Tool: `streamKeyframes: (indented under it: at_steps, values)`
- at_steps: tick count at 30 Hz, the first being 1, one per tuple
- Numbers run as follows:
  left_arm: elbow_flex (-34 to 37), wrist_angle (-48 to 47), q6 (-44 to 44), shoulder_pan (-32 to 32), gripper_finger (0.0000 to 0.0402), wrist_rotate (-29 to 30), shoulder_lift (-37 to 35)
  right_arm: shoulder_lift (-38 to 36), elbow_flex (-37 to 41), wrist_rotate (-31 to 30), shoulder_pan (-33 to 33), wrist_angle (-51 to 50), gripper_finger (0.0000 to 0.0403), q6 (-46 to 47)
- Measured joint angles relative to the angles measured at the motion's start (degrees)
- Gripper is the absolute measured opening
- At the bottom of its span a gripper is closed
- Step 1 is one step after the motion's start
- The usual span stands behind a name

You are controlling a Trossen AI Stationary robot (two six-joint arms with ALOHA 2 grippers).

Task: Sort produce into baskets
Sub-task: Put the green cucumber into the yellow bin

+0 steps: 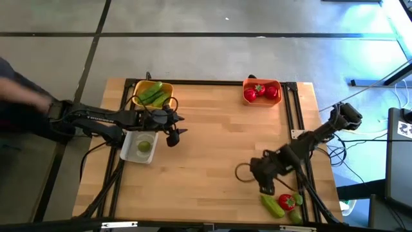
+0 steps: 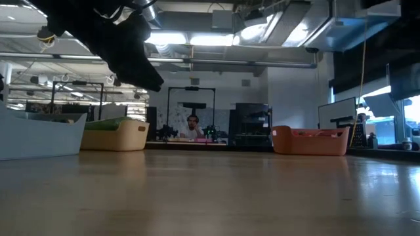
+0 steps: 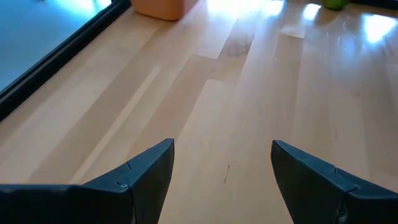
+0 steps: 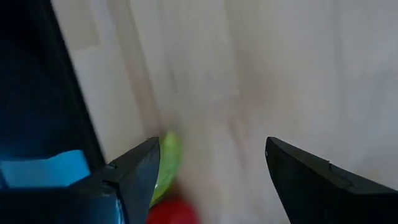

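My left gripper is open and empty above bare table, just right of the whitish tray, which holds one round green piece. The yellow basket holds green cucumber-like pieces. The orange basket holds red pieces. My right gripper is open and empty near the front right corner, just beyond a green cucumber piece, a red piece and another green piece lying on the table. The right wrist view shows the green piece and the red one by one finger.
Black frame rails run along the table's left and right sides. A dark cable loop lies by my right gripper. In the low view the yellow basket and orange basket stand at the far edge, the tray nearer at the left; a person sits beyond.
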State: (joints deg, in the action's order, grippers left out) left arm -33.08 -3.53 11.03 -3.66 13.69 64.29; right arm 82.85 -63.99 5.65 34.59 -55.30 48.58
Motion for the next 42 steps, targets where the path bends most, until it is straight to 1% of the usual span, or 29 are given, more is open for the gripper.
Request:
streamKeyframes:
  at_steps: [4,8,14,18,22,24,30,35,38,42]
  values:
    - [0.0,0.0,1.0,0.0,0.0263,0.0,0.0,0.6,0.0,0.0,6.1,0.7,0.0282,9.5]
    - [0.0,0.0,0.8,0.0,0.0263,0.1,0.0,2.6,0.0,-0.1,11.3,2.8,0.0282,16.0]
    - [0.0,0.0,0.6,0.0,0.0263,0.1,0.0,6.7,0.0,0.1,15.8,6.3,0.0282,27.5]
    - [0.0,0.1,0.3,0.0,0.0263,0.1,0.0,10.1,0.0,2.8,17.7,10.3,0.0282,32.1]
    - [0.0,0.3,0.2,0.0,0.0263,0.1,0.0,14.0,0.0,7.8,18.5,9.5,0.0282,33.6]
    - [0.0,0.3,0.1,0.0,0.0263,0.0,0.0,15.7,0.0,8.8,18.7,9.2,0.0282,33.6]
    - [0.0,2.5,-1.4,-0.1,0.0263,0.1,0.0,18.5,0.0,8.2,18.6,9.3,0.0282,32.5]
    - [0.0,4.4,-2.4,-0.1,0.0263,0.0,0.0,19.1,0.0,6.2,18.6,6.8,0.0278,32.2]
    - [0.0,4.8,-2.5,-0.1,0.0262,0.0,0.0,19.1,0.0,4.2,18.6,5.9,0.0257,32.1]
    - [0.0,4.8,-2.5,-0.1,0.0262,0.0,0.0,19.1,0.0,1.8,18.6,4.0,0.0206,30.4]
